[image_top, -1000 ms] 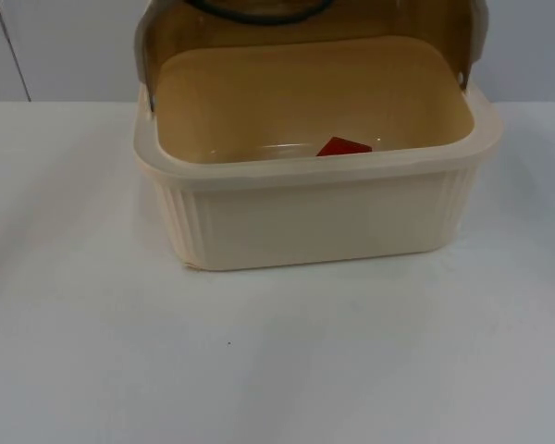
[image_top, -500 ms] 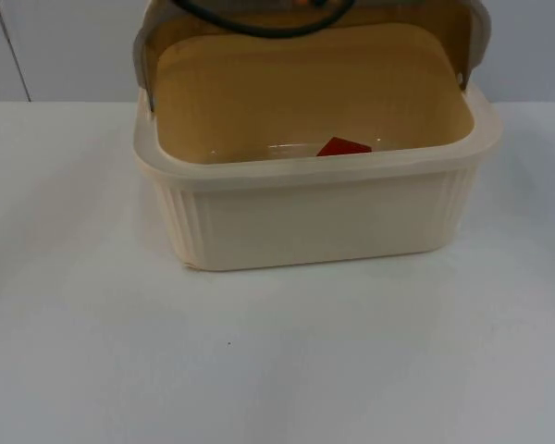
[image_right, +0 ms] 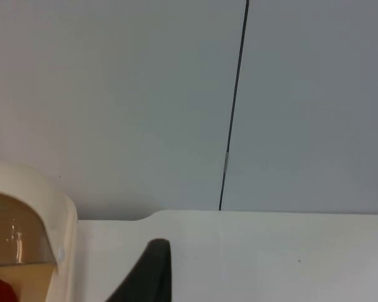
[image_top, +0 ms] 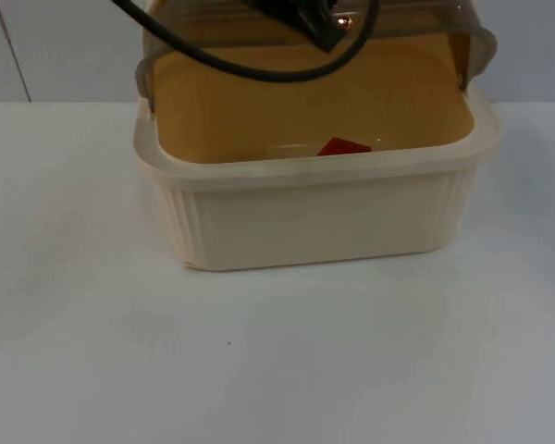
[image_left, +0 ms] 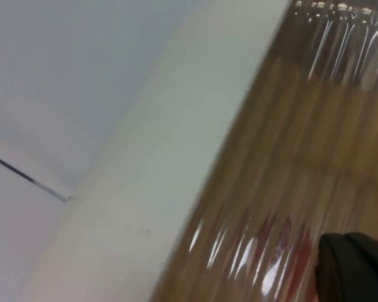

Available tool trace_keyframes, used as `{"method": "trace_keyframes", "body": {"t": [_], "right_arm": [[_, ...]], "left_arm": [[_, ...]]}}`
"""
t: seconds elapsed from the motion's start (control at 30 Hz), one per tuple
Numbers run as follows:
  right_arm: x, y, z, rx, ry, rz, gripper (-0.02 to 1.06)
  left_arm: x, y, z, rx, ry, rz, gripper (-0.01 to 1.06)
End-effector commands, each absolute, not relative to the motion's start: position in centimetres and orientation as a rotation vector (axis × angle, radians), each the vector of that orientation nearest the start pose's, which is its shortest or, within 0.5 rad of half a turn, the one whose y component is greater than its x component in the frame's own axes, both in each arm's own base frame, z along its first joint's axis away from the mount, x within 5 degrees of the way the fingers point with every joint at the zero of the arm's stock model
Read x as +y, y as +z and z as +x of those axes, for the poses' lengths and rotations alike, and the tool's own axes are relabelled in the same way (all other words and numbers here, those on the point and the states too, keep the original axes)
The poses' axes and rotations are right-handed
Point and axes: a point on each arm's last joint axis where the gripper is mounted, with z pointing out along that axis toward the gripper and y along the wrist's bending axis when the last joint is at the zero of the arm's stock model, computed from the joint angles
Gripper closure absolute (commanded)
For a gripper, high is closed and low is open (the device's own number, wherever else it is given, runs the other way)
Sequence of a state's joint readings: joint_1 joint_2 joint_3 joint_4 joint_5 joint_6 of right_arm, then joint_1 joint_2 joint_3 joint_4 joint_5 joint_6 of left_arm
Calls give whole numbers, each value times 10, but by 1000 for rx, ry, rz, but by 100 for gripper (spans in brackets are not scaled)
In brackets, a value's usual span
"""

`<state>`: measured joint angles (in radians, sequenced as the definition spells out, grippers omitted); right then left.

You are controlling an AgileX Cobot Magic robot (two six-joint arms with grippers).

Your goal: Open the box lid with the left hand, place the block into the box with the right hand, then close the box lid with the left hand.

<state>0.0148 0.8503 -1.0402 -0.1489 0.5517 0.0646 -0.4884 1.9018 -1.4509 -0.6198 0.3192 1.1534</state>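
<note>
Top view: my left gripper (image_top: 328, 28) sits at the translucent lid (image_top: 398, 23) above the cream box (image_top: 314, 217) holding the red block (image_top: 342, 147); whether either gripper's fingers are parted, I cannot tell.

Even, soft overhead light keeps the white table top (image_top: 277, 351) bright, with only a faint shadow along the front foot of the ribbed cream plastic box (image_top: 314, 217). Streaks of glare run down the translucent brown ribbed lid (image_left: 290, 157) in the left wrist view, which is smeared by motion.
</note>
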Motion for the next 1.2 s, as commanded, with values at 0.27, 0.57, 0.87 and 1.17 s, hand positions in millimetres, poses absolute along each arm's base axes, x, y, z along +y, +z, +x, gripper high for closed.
{"method": "trace_keyframes", "body": {"t": [0.27,0.57,0.87,1.17], "right_arm": [[-1,426,164,1835,-94,-45,0],[2,426,164,1834,-83,-64,0],[2,426,164,1834,-81,-63,0],[2,427,164,1827,-80,-63,0]], "left_arm": [[-236,218,365,1927,-185,1180,105],[-241,197,349,1912,-128,1234,105],[-235,186,339,1944,-122,1265,105],[-231,232,301,2018,-333,1369,105]]}}
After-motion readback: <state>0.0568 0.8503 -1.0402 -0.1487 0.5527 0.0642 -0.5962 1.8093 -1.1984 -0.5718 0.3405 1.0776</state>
